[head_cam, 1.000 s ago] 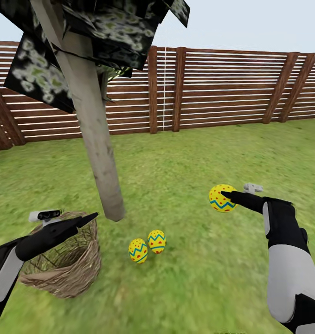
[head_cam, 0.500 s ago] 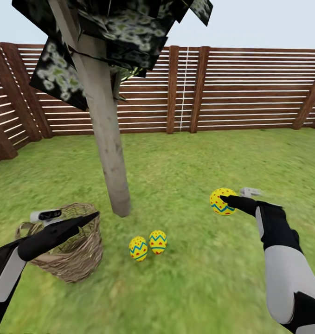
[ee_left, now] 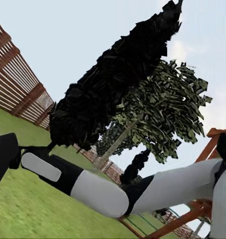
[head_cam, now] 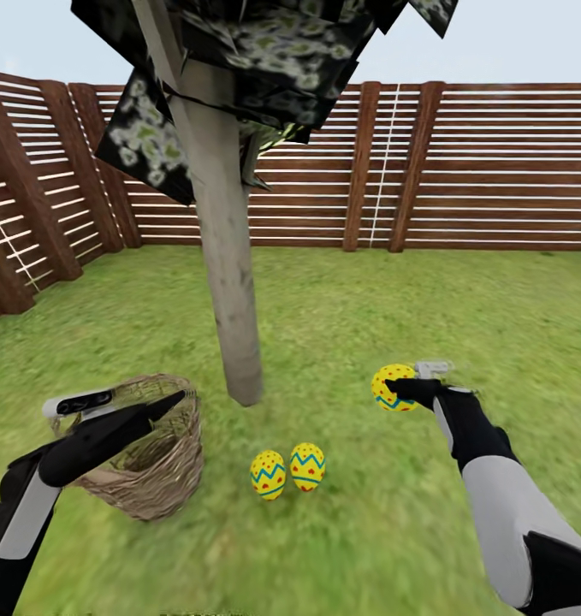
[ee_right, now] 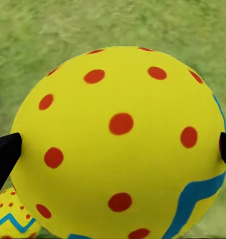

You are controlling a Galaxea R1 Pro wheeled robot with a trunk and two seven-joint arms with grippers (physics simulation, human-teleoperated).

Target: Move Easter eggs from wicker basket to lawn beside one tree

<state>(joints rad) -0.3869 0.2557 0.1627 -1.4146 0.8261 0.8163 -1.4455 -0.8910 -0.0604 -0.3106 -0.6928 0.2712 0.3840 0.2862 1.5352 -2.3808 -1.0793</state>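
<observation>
My right end effector (head_cam: 391, 389) is clamped on one egg (head_cam: 391, 387) above the lawn (head_cam: 393, 530). Two eggs (head_cam: 287, 470) lie just apart near the tree (head_cam: 234, 291). My left end effector (head_cam: 174, 399), open, hovers over the basket (head_cam: 157, 466).

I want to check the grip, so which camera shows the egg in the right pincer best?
The right wrist view: the held egg looms close, with a black fingertip pressed against each side. The head view shows the same egg small, at the end of the right pincer, above the lawn. The left wrist view looks toward trees and sky.
</observation>
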